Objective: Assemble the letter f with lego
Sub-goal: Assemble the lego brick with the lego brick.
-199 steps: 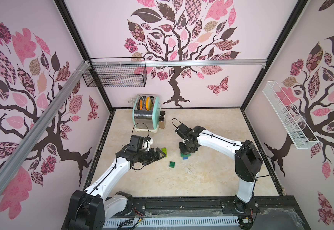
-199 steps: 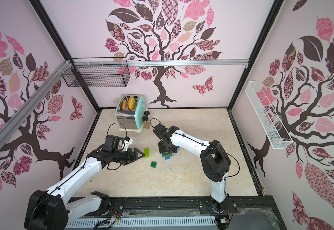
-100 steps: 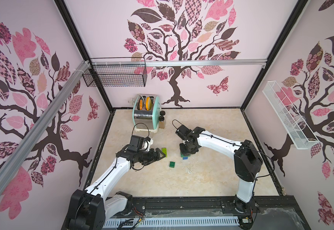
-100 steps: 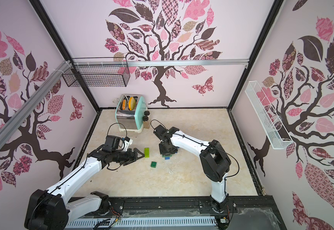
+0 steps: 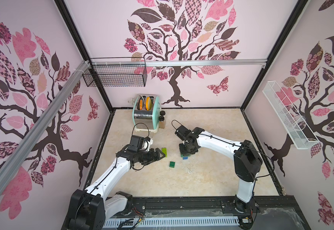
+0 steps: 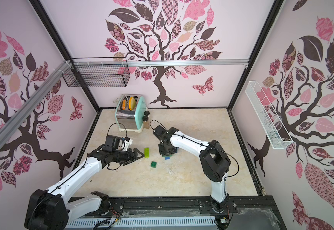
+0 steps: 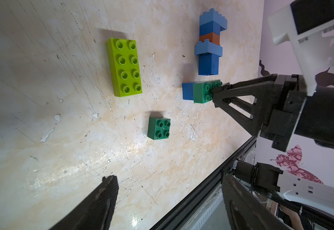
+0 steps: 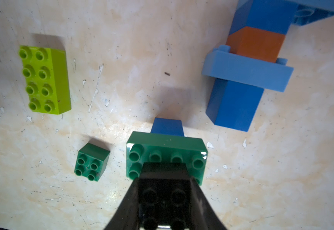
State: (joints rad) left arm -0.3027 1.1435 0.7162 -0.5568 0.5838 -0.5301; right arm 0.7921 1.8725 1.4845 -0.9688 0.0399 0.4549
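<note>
Overhead, in both top views, the left gripper (image 5: 160, 155) hangs wide open and empty just beside the lime brick (image 5: 164, 151). To its right, the right gripper (image 5: 186, 152) points down over a blue brick (image 5: 185, 158). A small dark green brick (image 6: 153, 164) lies nearer, between them.

From the left wrist, a dark green oblong brick (image 7: 204, 91) sits on that blue one. A blue-and-orange stack (image 7: 210, 43) lies on its side close by, not touching.

From the right wrist, the jaws clamp a black brick (image 8: 164, 191) set against the oblong's studs.
</note>
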